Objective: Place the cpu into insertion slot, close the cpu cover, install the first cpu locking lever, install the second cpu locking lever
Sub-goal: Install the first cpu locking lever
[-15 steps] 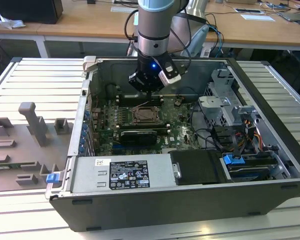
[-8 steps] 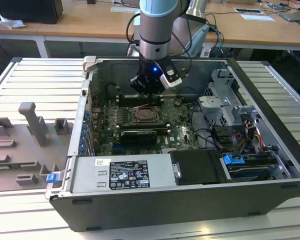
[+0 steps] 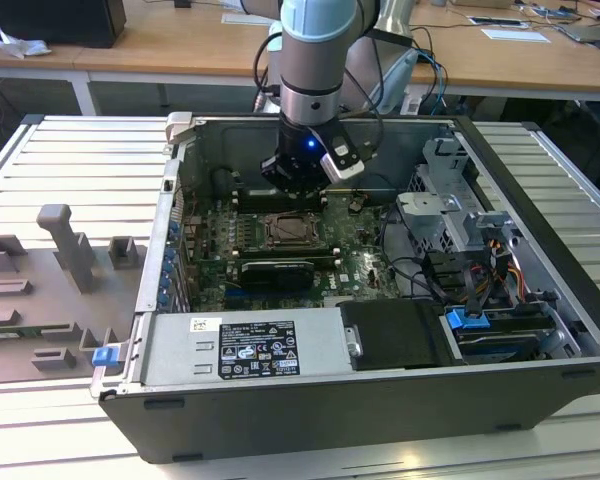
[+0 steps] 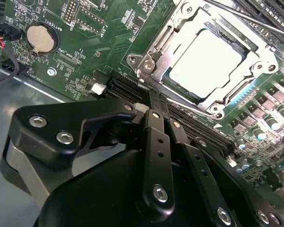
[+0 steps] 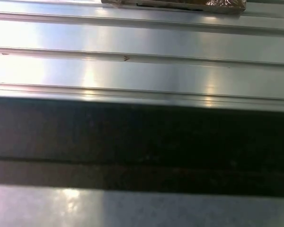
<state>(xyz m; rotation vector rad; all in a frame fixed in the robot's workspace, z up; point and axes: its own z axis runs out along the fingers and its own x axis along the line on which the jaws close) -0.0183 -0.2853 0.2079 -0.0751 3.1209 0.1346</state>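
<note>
In the second wrist view the cpu (image 4: 206, 61), a pale silvery square, lies in the insertion slot (image 4: 217, 112) on the green board. The cpu cover (image 4: 256, 56), a thin metal frame, lies flat over the chip's edges. Thin metal lever rods (image 4: 236, 14) run along the socket's sides. My gripper (image 4: 149, 101) is beside the socket, over the long black slots, with its black fingers (image 4: 156, 142) drawn together on nothing. In the exterior view my gripper (image 3: 294, 190) hangs inside the open computer case just above and behind the insertion slot (image 3: 293, 232).
Long black memory slots (image 4: 199, 130) and a coin battery (image 4: 40, 39) lie near the socket. A black card (image 3: 275, 270), power supply (image 3: 240, 350) and drive cage (image 3: 450, 210) stand around the board inside the case. Grey fixtures (image 3: 65, 245) stand on the ribbed metal table (image 5: 142, 71).
</note>
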